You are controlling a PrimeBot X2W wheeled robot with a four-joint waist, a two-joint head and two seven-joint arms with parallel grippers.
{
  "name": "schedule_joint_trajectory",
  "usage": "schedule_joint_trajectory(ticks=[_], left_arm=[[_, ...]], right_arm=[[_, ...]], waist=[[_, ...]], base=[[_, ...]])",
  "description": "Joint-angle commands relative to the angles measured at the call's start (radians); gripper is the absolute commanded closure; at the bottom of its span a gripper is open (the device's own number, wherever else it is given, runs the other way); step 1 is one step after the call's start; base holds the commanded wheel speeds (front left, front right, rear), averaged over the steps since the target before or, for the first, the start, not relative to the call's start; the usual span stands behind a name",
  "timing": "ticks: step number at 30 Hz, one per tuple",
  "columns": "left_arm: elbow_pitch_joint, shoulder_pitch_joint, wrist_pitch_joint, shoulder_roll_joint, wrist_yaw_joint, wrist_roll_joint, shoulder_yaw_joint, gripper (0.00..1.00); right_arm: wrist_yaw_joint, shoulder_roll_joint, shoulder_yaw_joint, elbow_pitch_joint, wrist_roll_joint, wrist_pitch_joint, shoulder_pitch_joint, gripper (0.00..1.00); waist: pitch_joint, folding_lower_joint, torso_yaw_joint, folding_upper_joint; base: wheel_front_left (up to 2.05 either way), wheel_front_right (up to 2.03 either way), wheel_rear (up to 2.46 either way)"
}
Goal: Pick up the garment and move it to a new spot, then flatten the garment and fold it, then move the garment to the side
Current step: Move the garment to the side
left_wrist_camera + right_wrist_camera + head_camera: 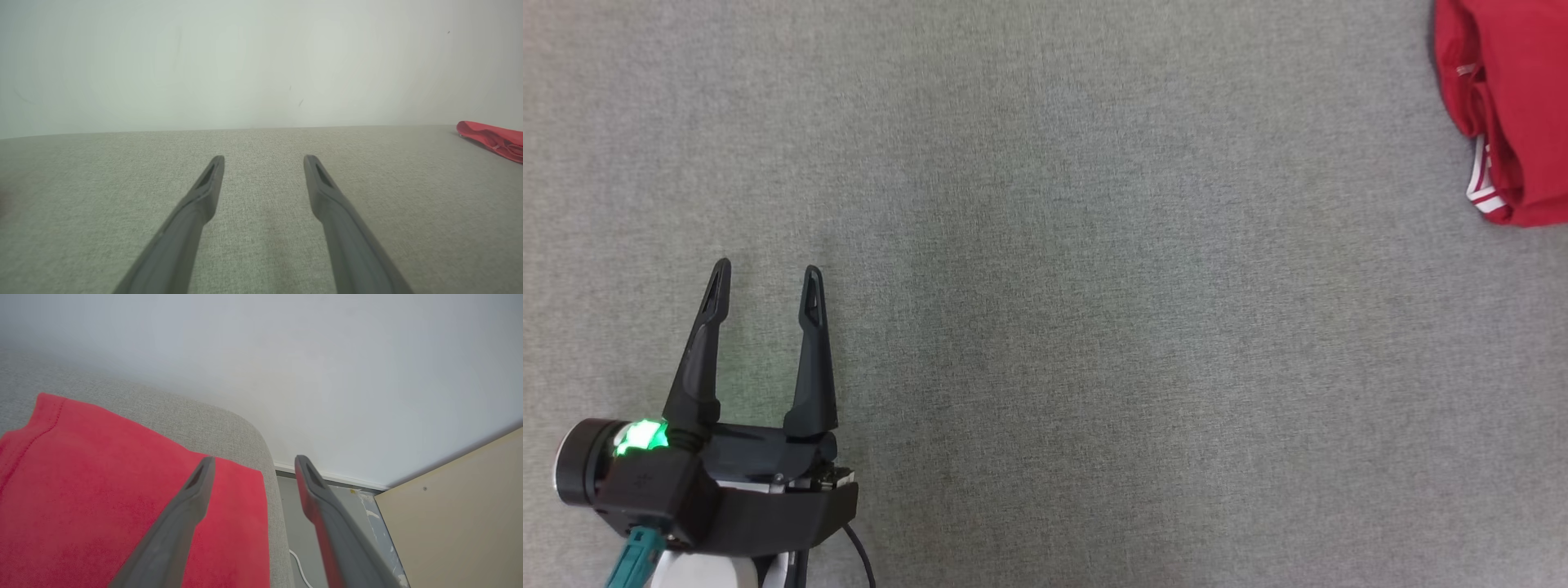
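The red garment (1515, 106) is seen folded at the far right corner of the grey cushion (1094, 286). The left gripper (766, 269) is held over the cushion's near left, fingers apart, empty. The right gripper (255, 459) is held over the cushion's right edge, fingers spread, nothing gripped.

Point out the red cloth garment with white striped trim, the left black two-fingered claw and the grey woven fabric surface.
Red cloth garment (1519, 90): head view, its red body.
Left black claw (766, 269): head view, midway between fingertips.
Grey woven fabric surface (1094, 327): head view, bare stretch.
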Motion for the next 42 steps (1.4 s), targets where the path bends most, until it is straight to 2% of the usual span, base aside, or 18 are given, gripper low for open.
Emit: schedule_joint_trajectory(ticks=[1, 8, 11, 15, 21, 28, 31, 33, 37, 42], left_arm=[[0.002, 0.006, -0.003, -0.001, 0.001, -0.002, 0.003, 0.00], [0.023, 0.036, -0.003, -0.004, 0.001, -0.016, 0.015, 0.00], [0.044, 0.060, -0.003, -0.006, 0.001, -0.026, 0.026, 0.00], [0.069, 0.098, -0.003, -0.006, 0.001, -0.035, 0.046, 0.00], [0.099, 0.162, -0.003, -0.007, 0.008, -0.033, 0.054, 0.00], [0.133, 0.229, -0.003, -0.007, 0.016, -0.034, 0.040, 0.00], [0.149, 0.250, -0.003, -0.007, 0.017, -0.040, 0.035, 0.00], [0.163, 0.266, -0.003, -0.007, 0.025, -0.051, 0.037, 0.00], [0.186, 0.283, -0.003, -0.007, 0.027, -0.047, 0.031, 0.00], [0.219, 0.298, -0.003, -0.007, 0.032, -0.054, 0.038, 0.00]], right_arm=[[-0.003, 0.008, -0.001, 0.002, -0.003, -0.010, -0.010, 0.00], [-0.003, 0.064, -0.043, -0.011, 0.018, -0.078, 0.040, 0.00], [-0.003, 0.110, -0.087, -0.039, 0.038, -0.093, 0.091, 0.00], [-0.003, 0.181, -0.216, -0.133, 0.055, -0.095, 0.199, 0.00], [-0.003, 0.308, -0.442, -0.326, -0.061, -0.094, 0.471, 0.00], [-0.003, 0.517, -0.636, -0.525, -0.186, -0.094, 0.795, 0.00], [-0.003, 0.575, -0.659, -0.594, -0.250, -0.094, 0.900, 0.00], [-0.003, 0.642, -0.679, -0.663, -0.286, -0.094, 0.976, 0.00], [-0.003, 0.702, -0.703, -0.730, -0.342, -0.094, 1.059, 0.00], [-0.003, 0.745, -0.714, -0.807, -0.397, -0.094, 1.135, 0.00]], waist=[[-0.010, 0.0000, -0.001, -0.0001], [-0.088, 0.0000, -0.004, -0.0001], [-0.137, 0.0000, -0.005, -0.0001], [-0.204, 0.0000, -0.009, -0.0001], [-0.307, 0.0000, 0.009, -0.0001], [-0.403, 0.0000, 0.033, -0.0001], [-0.432, 0.0000, 0.042, -0.0001], [-0.449, 0.0000, 0.042, -0.0001], [-0.475, 0.0000, 0.044, -0.0001], [-0.504, 0.0000, 0.044, -0.0001]], base=[[0.00, 0.00, 0.00], [0.00, 0.00, 0.00], [0.00, 0.00, 0.00], [0.00, 0.00, 0.00], [0.00, 0.00, 0.00], [0.00, 0.00, 0.00], [0.00, 0.00, 0.00], [0.00, 0.00, 0.00], [0.00, 0.00, 0.00], [0.00, 0.00, 0.00]])
